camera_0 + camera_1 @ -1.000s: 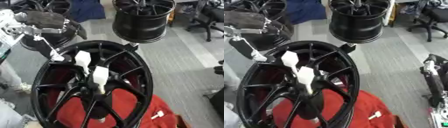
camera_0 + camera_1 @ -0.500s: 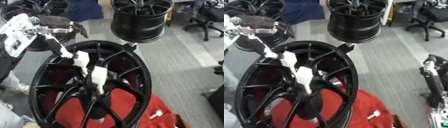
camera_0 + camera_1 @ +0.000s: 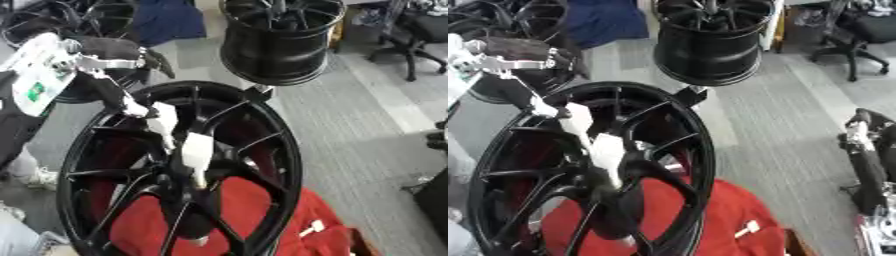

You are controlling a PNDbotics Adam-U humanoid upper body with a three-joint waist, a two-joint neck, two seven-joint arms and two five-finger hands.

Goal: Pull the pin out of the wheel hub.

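A black wheel (image 3: pixel 179 170) is standing over red cloth (image 3: pixel 262 220). A white pin (image 3: pixel 194 152) is sitting in the hub at centre. The left hand (image 3: pixel 109 55) is hovering at 11 o'clock; finger state cannot be told. The right hand (image 3: pixel 866 150) is idling at 3 o'clock. No writing is legible.

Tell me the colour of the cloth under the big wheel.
Red. The cloth shows best in the right eye view, spread beneath the black wheel and visible through its spokes.
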